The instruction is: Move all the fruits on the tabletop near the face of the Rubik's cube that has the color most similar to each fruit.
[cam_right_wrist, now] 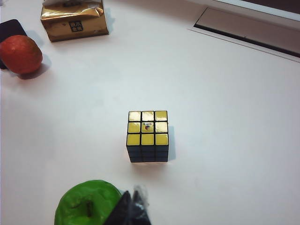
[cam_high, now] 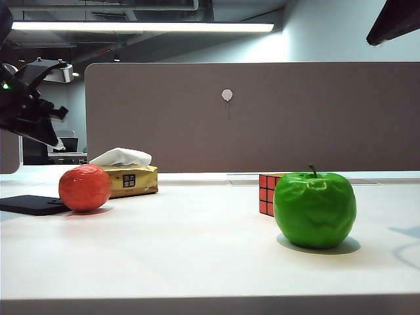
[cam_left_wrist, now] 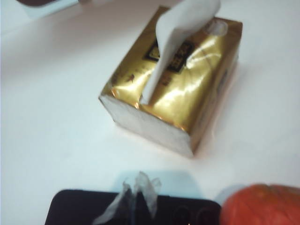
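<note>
Exterior: green apple (cam_high: 314, 209) sits beside the Rubik's cube (cam_high: 268, 194), red fruit (cam_high: 85, 188) far left on the counter (cam_high: 197, 256) by the tissue box (cam_high: 133, 180). Left gripper (cam_high: 29, 105) is raised above it.

Left wrist: fingers (cam_left_wrist: 136, 197) blurred, spread unclear; centre over the fruit first.

Right wrist: right gripper (cam_right_wrist: 131, 208) hovers by the apple (state unreadable).

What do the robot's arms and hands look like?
Black arms: left arm, upper left in the exterior view, carries a green light; right arm shows only a dark corner, upper right. Left hand and right hand tips look film-wrapped.
</note>
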Controlling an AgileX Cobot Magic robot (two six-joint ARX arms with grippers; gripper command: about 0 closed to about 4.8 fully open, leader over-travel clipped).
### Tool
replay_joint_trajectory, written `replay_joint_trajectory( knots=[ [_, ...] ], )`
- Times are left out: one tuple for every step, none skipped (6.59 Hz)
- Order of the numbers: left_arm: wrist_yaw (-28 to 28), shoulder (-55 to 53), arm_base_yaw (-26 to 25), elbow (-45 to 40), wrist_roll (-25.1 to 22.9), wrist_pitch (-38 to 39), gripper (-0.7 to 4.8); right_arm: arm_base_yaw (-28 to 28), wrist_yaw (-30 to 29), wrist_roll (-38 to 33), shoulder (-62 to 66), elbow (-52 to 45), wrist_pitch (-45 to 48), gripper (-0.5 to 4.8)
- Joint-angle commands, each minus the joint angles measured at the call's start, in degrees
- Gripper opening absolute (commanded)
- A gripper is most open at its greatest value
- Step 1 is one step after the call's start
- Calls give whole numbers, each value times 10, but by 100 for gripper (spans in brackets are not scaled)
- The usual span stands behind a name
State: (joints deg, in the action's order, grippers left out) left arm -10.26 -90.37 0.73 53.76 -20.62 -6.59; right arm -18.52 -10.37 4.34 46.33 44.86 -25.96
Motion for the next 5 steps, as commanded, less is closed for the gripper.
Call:
replay_joint_trajectory(
  knots=[
    [-40, -59, 2, -5, -4, -26, -5, 0, -33, -1, -2, 2, -7, -1],
    [-65, -96, -9, -5, -13, -98, -5, -1, -115, 0, -2, 2, -58, -1],
    [-68, -122, -8, -5, 1, -112, -5, -1, -165, 4, -8, 2, -64, -1],
    [-76, -137, -8, -5, 6, -123, -5, -2, -193, 4, -12, 2, -64, -1],
    [-80, -145, -8, -5, 12, -132, -5, -1, -209, 4, -13, 2, -63, -1]
  ],
)
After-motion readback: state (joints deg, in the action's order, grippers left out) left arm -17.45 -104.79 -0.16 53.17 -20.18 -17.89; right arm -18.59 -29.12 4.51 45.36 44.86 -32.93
